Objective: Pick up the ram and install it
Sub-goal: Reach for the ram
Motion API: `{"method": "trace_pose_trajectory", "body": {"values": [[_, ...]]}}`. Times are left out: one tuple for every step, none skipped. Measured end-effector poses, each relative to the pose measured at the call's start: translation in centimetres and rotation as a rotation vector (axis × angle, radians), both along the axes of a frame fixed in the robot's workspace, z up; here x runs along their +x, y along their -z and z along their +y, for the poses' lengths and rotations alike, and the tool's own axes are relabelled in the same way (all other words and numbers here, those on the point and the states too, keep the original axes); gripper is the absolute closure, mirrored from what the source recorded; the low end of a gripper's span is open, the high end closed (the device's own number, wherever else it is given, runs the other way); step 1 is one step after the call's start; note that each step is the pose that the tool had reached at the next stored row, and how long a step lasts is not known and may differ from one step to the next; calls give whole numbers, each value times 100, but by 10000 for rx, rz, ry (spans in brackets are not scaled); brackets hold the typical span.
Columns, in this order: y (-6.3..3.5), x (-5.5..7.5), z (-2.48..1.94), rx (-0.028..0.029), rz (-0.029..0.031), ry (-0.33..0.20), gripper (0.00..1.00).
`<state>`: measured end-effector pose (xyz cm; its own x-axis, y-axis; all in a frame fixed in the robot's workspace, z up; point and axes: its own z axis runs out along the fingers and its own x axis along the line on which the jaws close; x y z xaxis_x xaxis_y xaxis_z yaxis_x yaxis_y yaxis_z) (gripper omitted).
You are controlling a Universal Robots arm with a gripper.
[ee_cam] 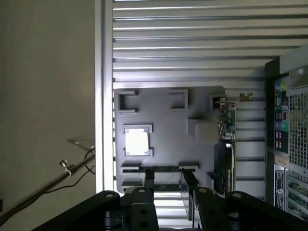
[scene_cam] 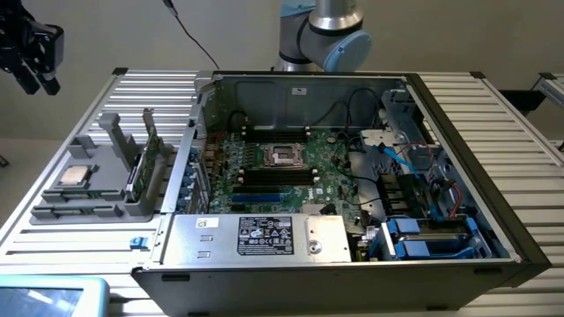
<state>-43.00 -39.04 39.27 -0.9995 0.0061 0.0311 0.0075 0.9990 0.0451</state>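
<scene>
Hovering high over the grey plastic holder tray [ee_cam: 168, 125] with jaws apart, empty. Not touching the long thin dark ram sticks [ee_cam: 161, 169] slotted in that tray.

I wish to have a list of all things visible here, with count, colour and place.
table: one, silver slats, under everything
computer case: one, black and silver, open, mid-table
motherboard: one, green, inside the case
power supply: one, silver, labelled, case front
holder: one, grey, exterior view's left of the case
processor chip: one, silver, lying in the holder
expansion card: one, green, upright at the holder's case side
ram: two, dark edges, holder slots beside the chip
screen: one, pale blue, exterior view's lower left
robot arm: one, silver and blue, behind the case
pincer: one, black, open, above the table's far corner
</scene>
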Motion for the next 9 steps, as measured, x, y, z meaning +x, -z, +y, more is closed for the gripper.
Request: {"method": "trace_pose_trajectory", "body": {"values": [[1,-3,0,1,-2,-170,65],[2,-6,1,2,-2,-318,65],[2,-9,0,2,-2,-466,65],[1,-11,0,1,0,-621,65],[1,-12,0,0,2,-794,65],[0,-14,0,0,3,-956,65],[1,-15,0,0,2,-1141,65],[3,-16,0,1,0,-1321,65],[4,-18,0,1,0,-1500,65]]}}
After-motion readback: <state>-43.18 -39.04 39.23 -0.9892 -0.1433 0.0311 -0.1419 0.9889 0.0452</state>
